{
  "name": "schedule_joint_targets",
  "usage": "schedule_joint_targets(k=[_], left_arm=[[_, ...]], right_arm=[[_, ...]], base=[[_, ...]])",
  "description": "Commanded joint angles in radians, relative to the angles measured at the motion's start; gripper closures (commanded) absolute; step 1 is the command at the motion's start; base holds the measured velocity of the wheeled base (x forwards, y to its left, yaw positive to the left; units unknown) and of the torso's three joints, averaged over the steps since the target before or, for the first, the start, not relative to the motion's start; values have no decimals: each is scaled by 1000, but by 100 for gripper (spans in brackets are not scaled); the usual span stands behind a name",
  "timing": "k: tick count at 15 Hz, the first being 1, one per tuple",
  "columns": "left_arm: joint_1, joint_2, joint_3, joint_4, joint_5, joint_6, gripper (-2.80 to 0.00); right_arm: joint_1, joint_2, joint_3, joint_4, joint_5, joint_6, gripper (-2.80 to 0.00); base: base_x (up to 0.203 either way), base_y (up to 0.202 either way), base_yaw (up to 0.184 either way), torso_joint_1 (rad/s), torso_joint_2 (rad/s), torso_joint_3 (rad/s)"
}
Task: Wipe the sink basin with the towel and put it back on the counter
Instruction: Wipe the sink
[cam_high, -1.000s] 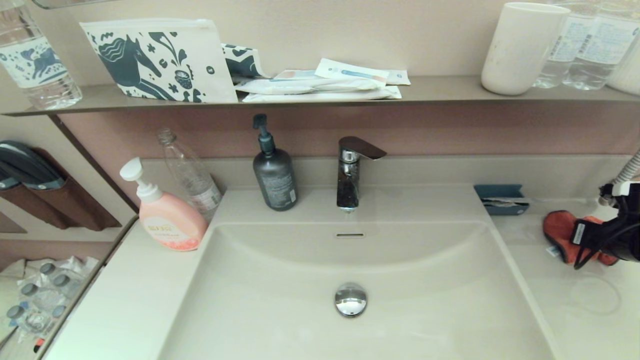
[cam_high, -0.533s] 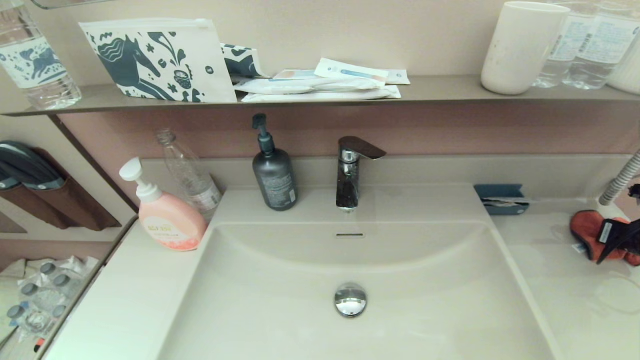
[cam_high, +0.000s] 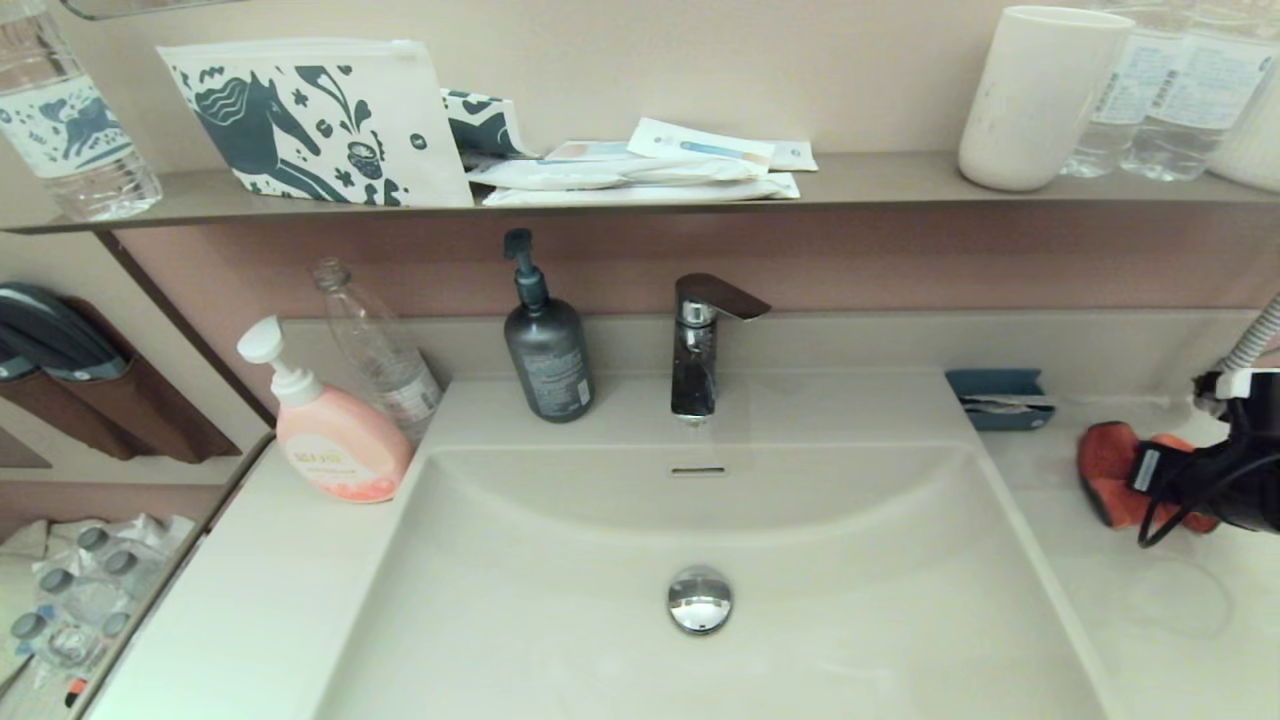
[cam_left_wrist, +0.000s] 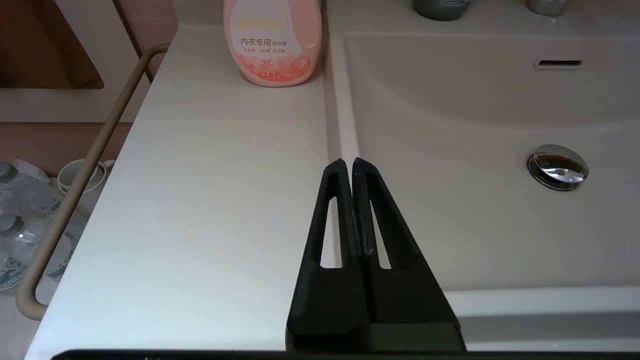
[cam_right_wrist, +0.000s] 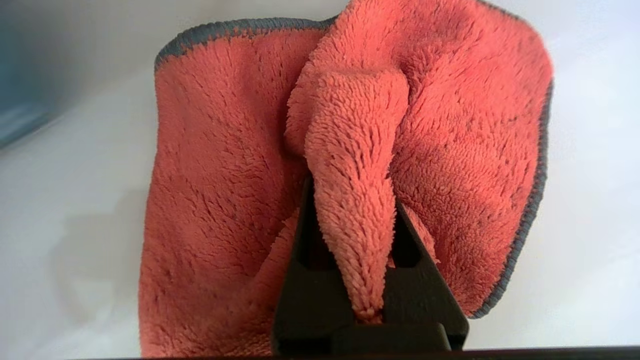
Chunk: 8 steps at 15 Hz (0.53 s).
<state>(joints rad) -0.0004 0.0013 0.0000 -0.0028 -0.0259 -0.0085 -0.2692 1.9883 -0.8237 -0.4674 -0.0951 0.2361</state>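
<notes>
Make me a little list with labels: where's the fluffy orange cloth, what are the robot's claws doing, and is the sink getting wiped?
towel: on the counter, right of the sink basin
right claw: shut on a pinched fold of the towel
left claw: shut, holding nothing, over the basin's left rim
wiping: not now, nothing is in the basin
</notes>
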Motion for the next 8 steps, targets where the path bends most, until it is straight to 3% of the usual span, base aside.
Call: schedule_joint_targets(k=[1,5,8], left_arm=[[0,0,0,0,0,-1,0],[0,0,0,0,0,-1,0],[0,0,0,0,0,-1,0]], right_arm=[[120,-47,50,8,3,38,0],[279,-107,141,16,-16,86,0],[323,-175,236,45,-23,78,0]], base=[[0,0,0,0,0,0],[0,0,0,0,0,0],[0,0,0,0,0,0]])
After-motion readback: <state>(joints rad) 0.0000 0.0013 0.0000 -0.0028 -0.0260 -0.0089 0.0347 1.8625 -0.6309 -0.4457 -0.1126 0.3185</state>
